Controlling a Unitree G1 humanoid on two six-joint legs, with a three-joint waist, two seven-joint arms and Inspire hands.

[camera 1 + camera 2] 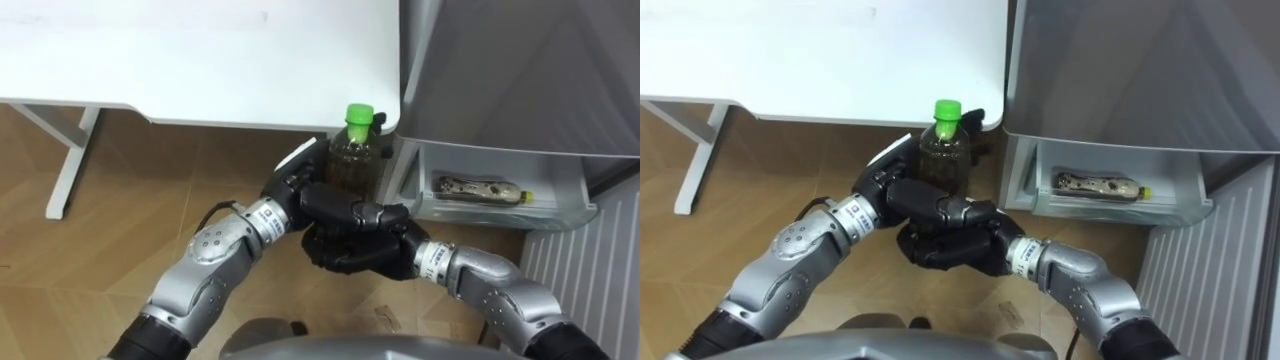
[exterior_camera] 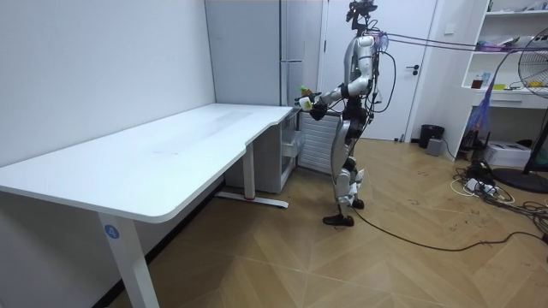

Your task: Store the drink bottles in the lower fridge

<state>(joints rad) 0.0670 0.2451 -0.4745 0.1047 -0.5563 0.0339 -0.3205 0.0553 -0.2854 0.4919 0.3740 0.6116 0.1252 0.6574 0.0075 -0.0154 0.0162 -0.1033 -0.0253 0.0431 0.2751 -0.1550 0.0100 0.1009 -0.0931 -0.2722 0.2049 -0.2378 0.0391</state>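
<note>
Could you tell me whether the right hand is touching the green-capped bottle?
Touching. The left eye view shows the right hand wrapped round the bottle's base.

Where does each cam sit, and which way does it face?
Left eye view: on the head, looking down at the green-capped bottle gripped by the right hand; forearms show.
Right eye view: same head, slightly right; same scene.
Room view: stands beyond the white table, facing the whole robot at the fridge.
All share bottle, table, fridge.
</note>
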